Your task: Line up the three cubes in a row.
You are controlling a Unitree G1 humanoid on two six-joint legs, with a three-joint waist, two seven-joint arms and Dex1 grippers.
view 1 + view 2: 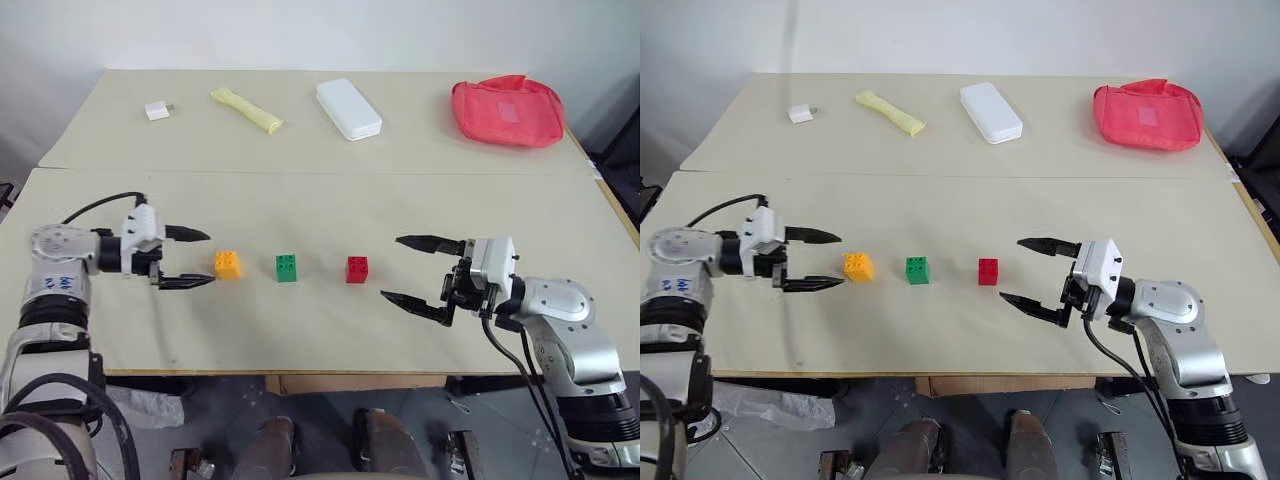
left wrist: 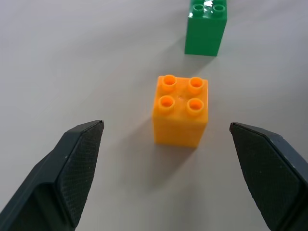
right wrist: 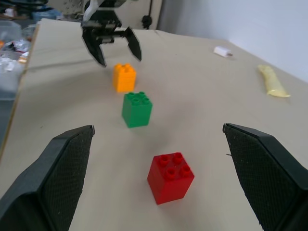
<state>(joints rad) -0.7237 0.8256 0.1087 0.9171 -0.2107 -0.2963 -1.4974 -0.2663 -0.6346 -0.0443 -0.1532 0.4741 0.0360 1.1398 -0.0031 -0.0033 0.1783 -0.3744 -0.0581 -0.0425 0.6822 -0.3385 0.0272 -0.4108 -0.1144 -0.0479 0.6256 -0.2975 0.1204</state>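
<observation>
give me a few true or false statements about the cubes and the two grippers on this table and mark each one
1. The orange cube, green cube and red cube stand in a row. True.
2. The left gripper is shut on the orange cube. False: it is open, and the cube stands free just off its fingertips.
3. The green cube is stacked on the red one. False: it stands on the table between orange and red.
4. The right gripper is open, beside the red cube. True.
5. A red pouch lies on the far table. True.
</observation>
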